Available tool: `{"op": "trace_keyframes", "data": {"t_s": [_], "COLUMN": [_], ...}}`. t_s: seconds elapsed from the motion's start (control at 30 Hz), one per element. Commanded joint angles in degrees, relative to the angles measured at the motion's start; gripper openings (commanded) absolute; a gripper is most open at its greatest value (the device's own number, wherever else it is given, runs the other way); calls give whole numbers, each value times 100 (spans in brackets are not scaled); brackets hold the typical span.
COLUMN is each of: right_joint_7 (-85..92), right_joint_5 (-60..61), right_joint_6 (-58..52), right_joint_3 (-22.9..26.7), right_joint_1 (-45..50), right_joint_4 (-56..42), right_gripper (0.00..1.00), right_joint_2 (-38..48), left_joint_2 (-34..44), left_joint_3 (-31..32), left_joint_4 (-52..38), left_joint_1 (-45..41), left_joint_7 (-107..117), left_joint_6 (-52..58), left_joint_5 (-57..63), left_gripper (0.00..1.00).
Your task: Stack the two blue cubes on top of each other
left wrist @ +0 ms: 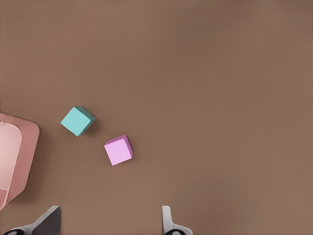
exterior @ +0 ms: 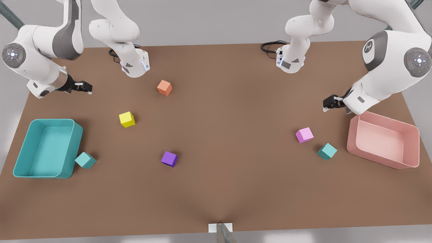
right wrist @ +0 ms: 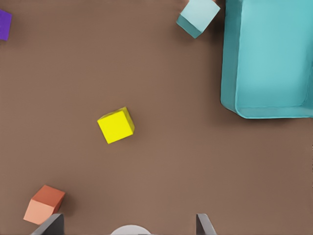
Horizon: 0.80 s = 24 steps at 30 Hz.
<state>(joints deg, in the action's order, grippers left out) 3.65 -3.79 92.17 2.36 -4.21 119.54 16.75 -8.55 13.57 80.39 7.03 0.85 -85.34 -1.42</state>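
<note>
Table (exterior: 216, 189): showing as a flat matt brown sheet, no grain. The 2 blue cubes (exterior: 85, 160) (exterior: 327, 151): looking plain, matt, smooth-faced. Teal bin (exterior: 20, 158), touching 1 of them, and pink bin (exterior: 413, 145): reading as smooth plastic, faintly sheening. Arm shells (exterior: 395, 64): gleaming glossy white.

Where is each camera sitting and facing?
Front view: high opposite the arm bases, looking down on the brown table; both white arms show.
Left wrist view: looks down at one small matte teal cube by the pink bin; open left end effector shows.
Right wrist view: looks down at the other teal cube by the teal bin; open right end effector shows.
Shared: front view has both cubes.
</note>
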Motion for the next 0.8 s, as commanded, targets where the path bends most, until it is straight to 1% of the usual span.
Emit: {"op": "trace_keyframes", "data": {"t_s": [0.0, 0.07, 0.1, 0.13, 0.17, 0.2, 0.27, 0.3, 0.33, 0.37, 0.43, 0.57, 0.6, 0.63, 0.67, 0.73, 0.77], "right_joint_7": [575, 593, 1505, 2560, 3044, 3344, 3801, 3810, 4335, 5522, 6648, 7026, 7228, 7667, 7774, 8081, 8090], "right_joint_5": [-25, -42, -104, -113, -279, -613, -579, -544, -438, -447, -499, -526, -526, -526, -526, -508, -491], "right_joint_6": [820, 820, 741, 636, 495, 442, 267, 477, 1039, 1628, 2270, 3877, 4519, 4985, 5136, 5619, 5636], "right_joint_3": [2, -25, -43, -7, 2, -51, -42, -51, -51, -42, -42, -16, 71, 133, 142, 379, 388], "right_joint_1": [8, 52, -1, -80, -89, -36, -71, -27, -45, -54, -98, -370, -379, -545, -642, -651, -660], "right_joint_4": [-1, -10, -133, -422, -721, -836, -1635, -1741, -1741, -1697, -1671, -1170, -898, -880, -889, -932, -950], "right_gripper": [100, 100, 100, 100, 100, 100, 100, 100, 100, 100, 100, 100, 100, 100, 100, 100, 100], "right_joint_2": [-5, -49, -128, -163, -365, -541, -1121, -1209, -1490, -1772, -2150, -2835, -2958, -3204, -3345, -3705, -3776], "left_joint_2": [2, -42, -130, -323, -393, -621, -1114, -1167, -1158, -1149, -1158, -1149, -1149, -1149, -1149, -1158, -1158], "left_joint_3": [14, 22, 84, 137, 119, 119, 93, 93, 93, 93, 93, 93, 102, 93, 93, 93, 93], "left_joint_4": [3, 12, 108, 109, 117, 65, -208, -225, -225, -217, -199, -173, -173, -164, -164, -155, -155], "left_joint_1": [9, -52, -149, -149, -105, -35, -8, -52, 0, 132, 115, 150, 150, 141, 150, 141, 141], "left_joint_7": [91, 152, 65, -94, 160, 381, 390, 416, 407, 390, 416, 355, 355, 425, 416, 434, 434], "left_joint_6": [-1055, -1090, -1073, -1152, -1055, -1002, -1099, -1090, -1064, -1029, -1011, -994, -994, -994, -994, -994, -994], "left_joint_5": [115, 124, 423, 432, 458, 450, 529, 634, 652, 652, 652, 643, 643, 643, 643, 643, 643], "left_gripper": [100, 100, 100, 100, 100, 100, 100, 100, 100, 100, 100, 100, 100, 100, 100, 100, 100]}}
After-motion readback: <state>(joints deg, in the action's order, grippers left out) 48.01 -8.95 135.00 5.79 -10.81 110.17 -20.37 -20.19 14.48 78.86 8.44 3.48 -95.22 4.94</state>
